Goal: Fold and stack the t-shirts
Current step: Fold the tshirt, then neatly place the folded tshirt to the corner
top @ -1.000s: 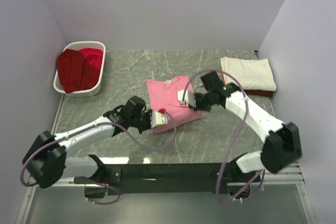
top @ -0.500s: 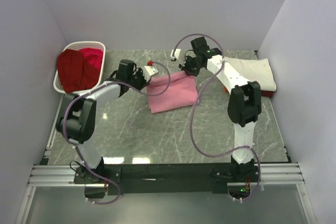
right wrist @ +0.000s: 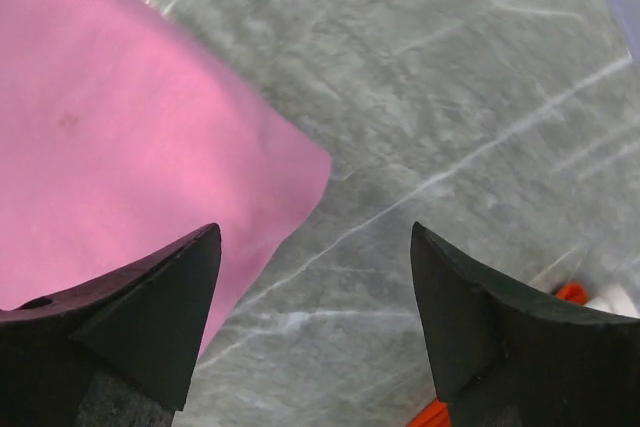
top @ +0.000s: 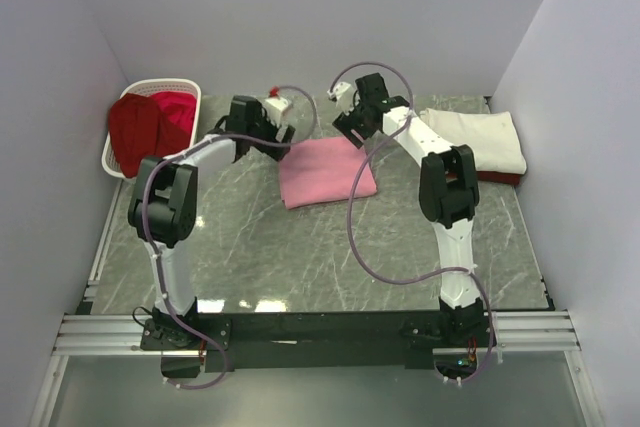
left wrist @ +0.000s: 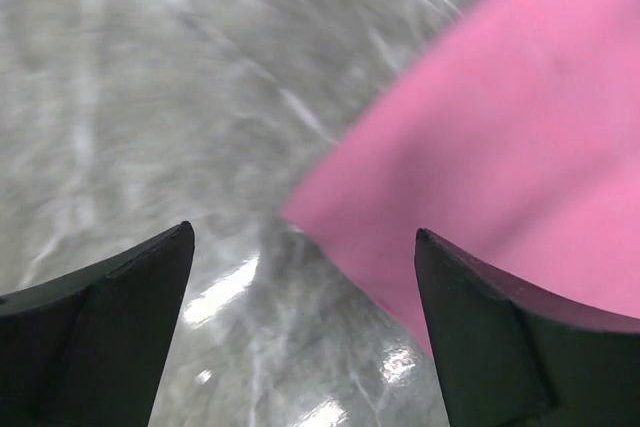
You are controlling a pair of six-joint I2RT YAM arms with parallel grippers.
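Fig., top view: white slatted basket [top: 150, 175] at far-L corner of table [top: 250, 247] holds dark red shirt [top: 133, 135] and crimson shirt [top: 177, 115]. Pink shirt [top: 325, 172], folded, lies flat at ctr-rear. Cream-white shirt [top: 475, 139], folded, sits far R atop red shirt [top: 500, 178]. L gripper [left wrist: 302, 237] and R gripper [right wrist: 315, 232]: jaws wide, empty, over pink shirt's far corners.

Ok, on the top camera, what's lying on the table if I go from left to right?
White basket holding red shirts → folded pink shirt → folded cream shirt.
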